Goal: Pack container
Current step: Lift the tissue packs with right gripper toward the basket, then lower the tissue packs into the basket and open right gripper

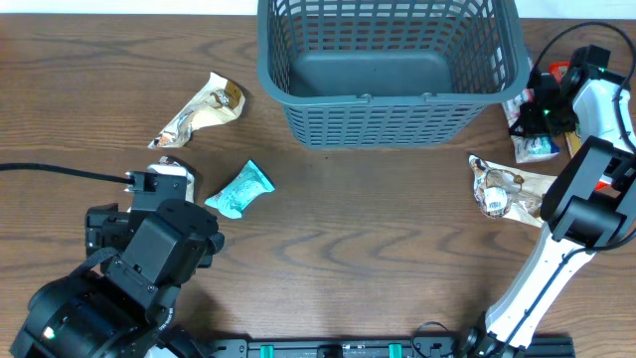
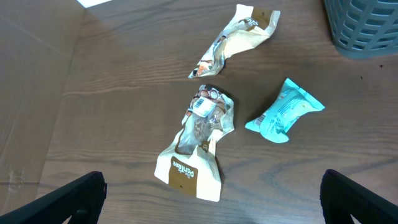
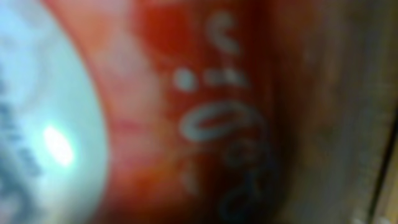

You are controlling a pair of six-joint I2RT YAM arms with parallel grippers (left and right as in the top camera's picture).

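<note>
Desk (image 1: 378, 229): one, brown wood grain, carrying everything listed here.
Container (image 1: 383, 119): one dark grey-blue slotted basket, at the middle of the desk's far edge, solid floor showing.
Cream-and-brown packets: three. One twisted packet (image 1: 199, 109) lies toward the far-left corner. One (image 2: 199, 143) is directly below the left jaws. One (image 1: 509, 189) is near the right edge.
Teal packet (image 1: 240, 189): one, just right of the packet under the left jaws and apart from it.
White-and-teal packet (image 1: 534, 146): one, by the basket's right wall, partly hidden by the right arm.
Left jaws: spread wide, holding nothing, with one finger (image 2: 68, 202) at each lower corner of the wrist view.
Right jaws: beside the basket's right wall. The wrist view is filled by a blurred red surface (image 3: 205, 112) with pale lettering, so their opening cannot be told.
</note>
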